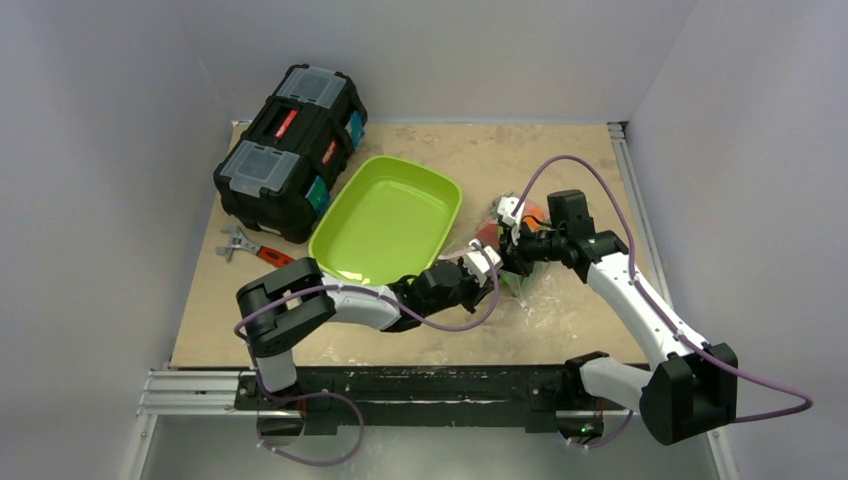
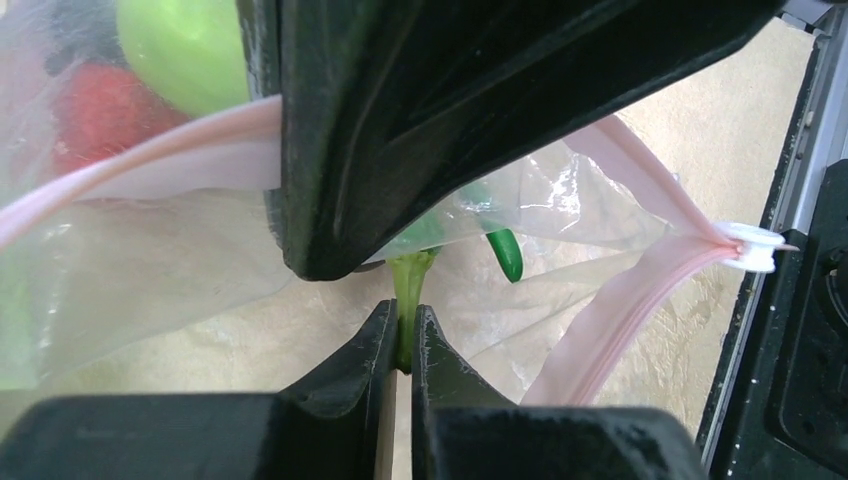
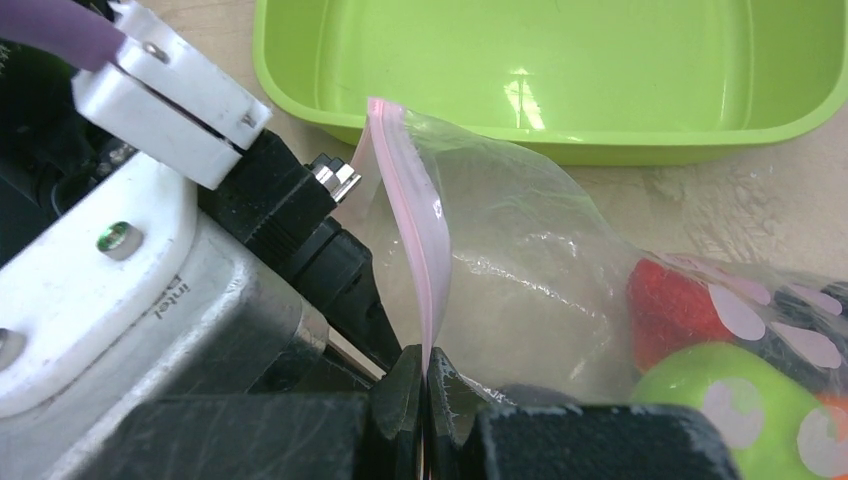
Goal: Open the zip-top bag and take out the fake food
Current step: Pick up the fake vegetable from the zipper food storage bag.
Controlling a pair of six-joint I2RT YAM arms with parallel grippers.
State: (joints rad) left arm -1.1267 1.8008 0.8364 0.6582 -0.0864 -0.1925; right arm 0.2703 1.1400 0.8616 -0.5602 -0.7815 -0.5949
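The clear zip-top bag (image 3: 520, 270) lies right of the tray with its mouth open. My right gripper (image 3: 424, 365) is shut on its pale pink zip strip (image 3: 415, 220) and holds that edge up. My left gripper (image 2: 405, 320) reaches into the mouth, shut on the thin stem of a long green pod (image 2: 408, 285), one piece of the fake food. The pod's dark green tip (image 2: 506, 253) shows under the plastic. A red pepper (image 3: 675, 310) and a lime-green ball (image 3: 720, 400) sit deeper in the bag. In the top view both grippers (image 1: 492, 262) (image 1: 517, 252) meet at the bag.
The lime-green tray (image 1: 390, 215) stands just left of the bag, with nothing in it. A black toolbox (image 1: 290, 150) sits at the back left and a red-handled wrench (image 1: 255, 250) lies in front of it. A metal rail runs along the table's right edge.
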